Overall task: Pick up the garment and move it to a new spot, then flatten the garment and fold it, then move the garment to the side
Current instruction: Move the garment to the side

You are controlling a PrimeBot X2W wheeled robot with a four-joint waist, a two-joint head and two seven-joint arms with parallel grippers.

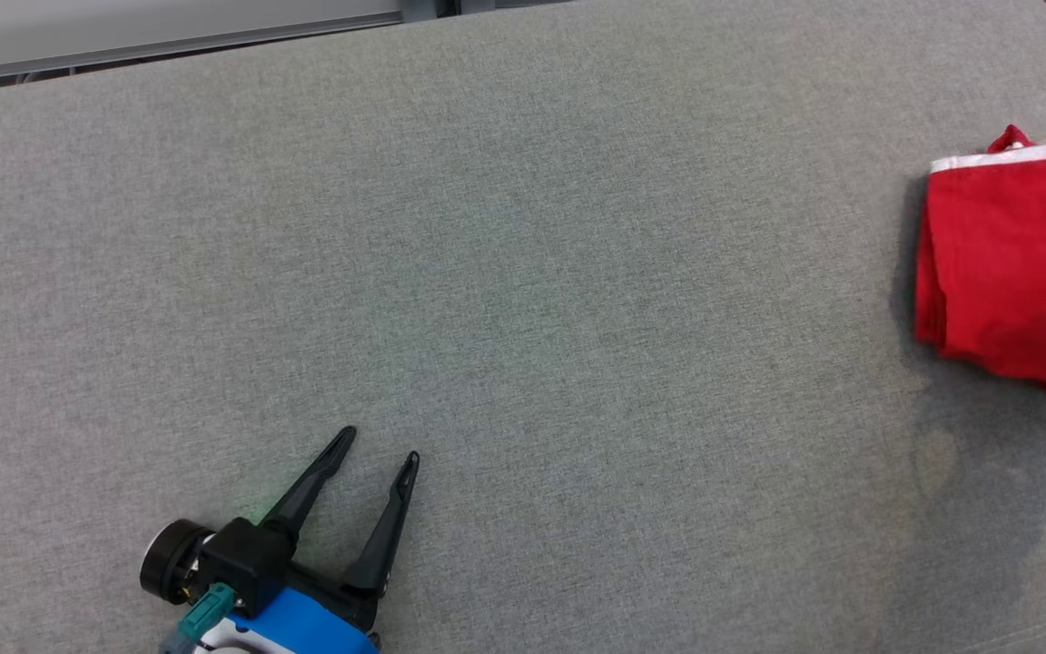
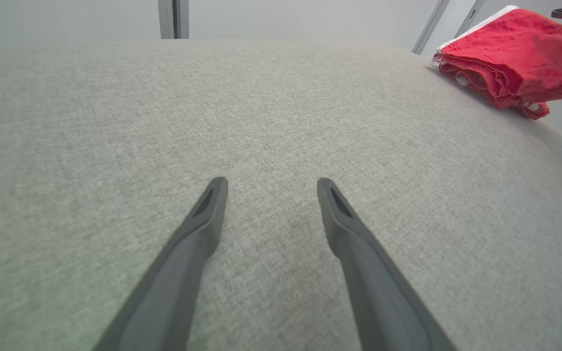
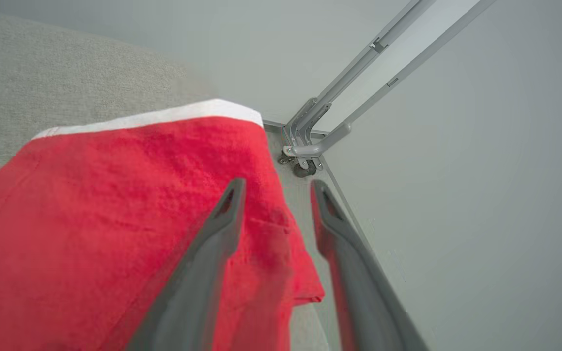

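The garment (image 1: pixel 1013 263) is a folded red cloth with a white band along its far edge, lying at the far right of the grey fabric surface (image 1: pixel 523 272). In the left wrist view the garment (image 2: pixel 510 53) sits at the upper right as a layered stack. My right gripper (image 3: pixel 277 184) hovers over the garment (image 3: pixel 115 219) at its right-hand corner, fingers spread apart, with red cloth under the left finger and floor beyond the right one. My left gripper (image 1: pixel 379 448) rests open near the front left, far from the cloth, and holds nothing (image 2: pixel 271 184).
The surface's right edge runs just past the garment, with pale floor beyond. A grey metal frame with a small caster (image 3: pixel 305 156) stands on that floor. A pale wall strip (image 1: pixel 169 36) borders the surface's far edge.
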